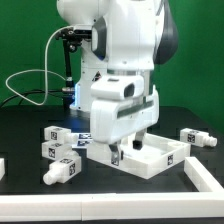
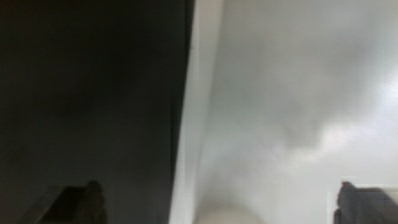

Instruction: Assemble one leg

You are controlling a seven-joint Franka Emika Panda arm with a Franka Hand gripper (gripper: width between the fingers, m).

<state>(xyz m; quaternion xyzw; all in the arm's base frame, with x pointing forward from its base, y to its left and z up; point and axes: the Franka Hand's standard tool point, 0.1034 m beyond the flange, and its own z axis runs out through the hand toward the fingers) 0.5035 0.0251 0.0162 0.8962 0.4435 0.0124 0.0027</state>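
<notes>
Leg (image 1: 65,167), the one nearest the exterior camera, lies on its side on the black surface (image 1: 20,130), toward that view's left and well apart from me. Just behind it sit a second leg (image 1: 50,150) and a third leg (image 1: 56,133), close together, with their tagged blocks showing. I hold none of them.

Further in, the white tabletop (image 1: 165,160) with its raised rim lies flat toward the view's right. My end effector (image 1: 125,152) hangs low over the tabletop's corner on the side facing those legs, fingers pointing down.

In the wrist view my end effector (image 2: 221,205) is spread wide. The two dark fingertips (image 2: 71,205) stand far apart, with nothing gripped between them. What lies below is blurred: a dark half meets a pale half along a straight line.

Beyond the tabletop, a fourth leg (image 1: 197,138) lies alone at the exterior view's right. Farthest back stands a green wall (image 1: 20,30).
</notes>
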